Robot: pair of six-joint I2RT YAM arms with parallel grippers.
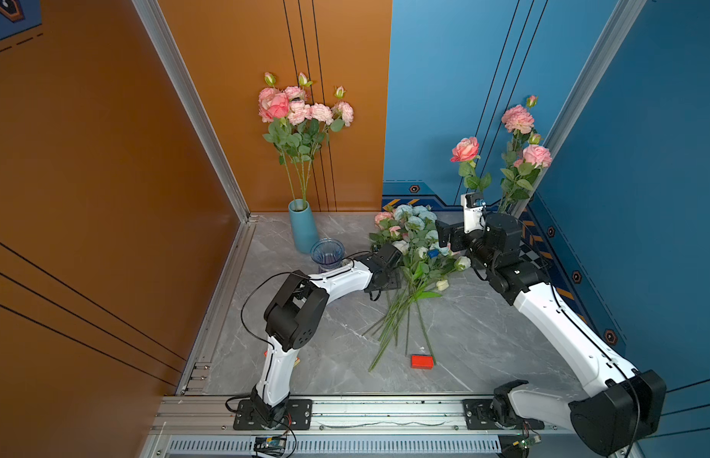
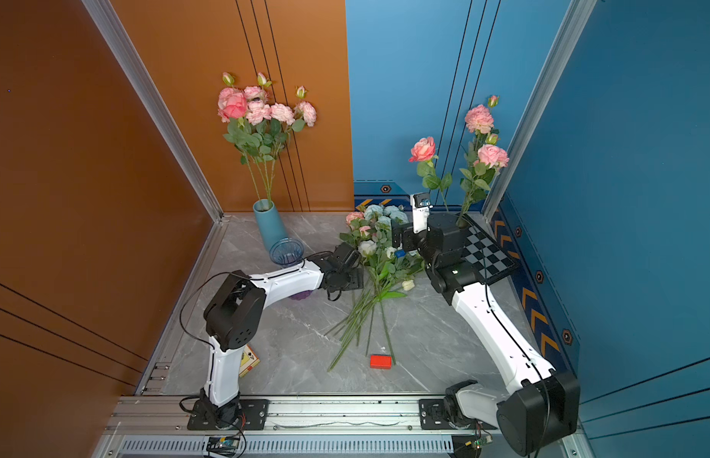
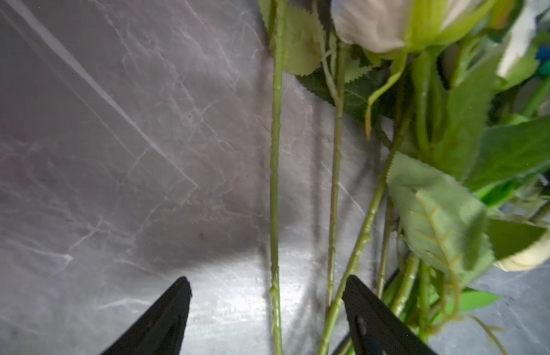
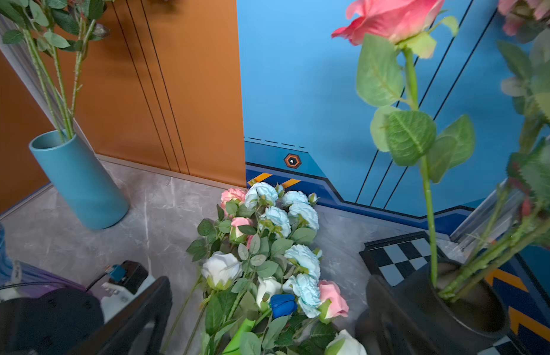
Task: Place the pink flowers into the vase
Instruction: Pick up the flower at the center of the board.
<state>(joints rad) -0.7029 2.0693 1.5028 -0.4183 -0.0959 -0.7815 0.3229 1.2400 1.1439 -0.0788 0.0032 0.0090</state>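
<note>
Left wrist view: left end effector (image 3: 267,295) open astride two stems (image 3: 275,184) at the pile's 9 o'clock; right end effector (image 4: 267,307) open, empty. Next, I'd guess: confirm a pink one, pinch.

Pink flowers (image 1: 302,107) on green stems are seen in a teal vase (image 1: 304,232). The surface (image 1: 484,337) is grey with white marble veining. A red block (image 1: 421,361), a black-and-grey checkered board (image 2: 486,253) and pale blue flowers (image 4: 301,215) are shown.
</note>
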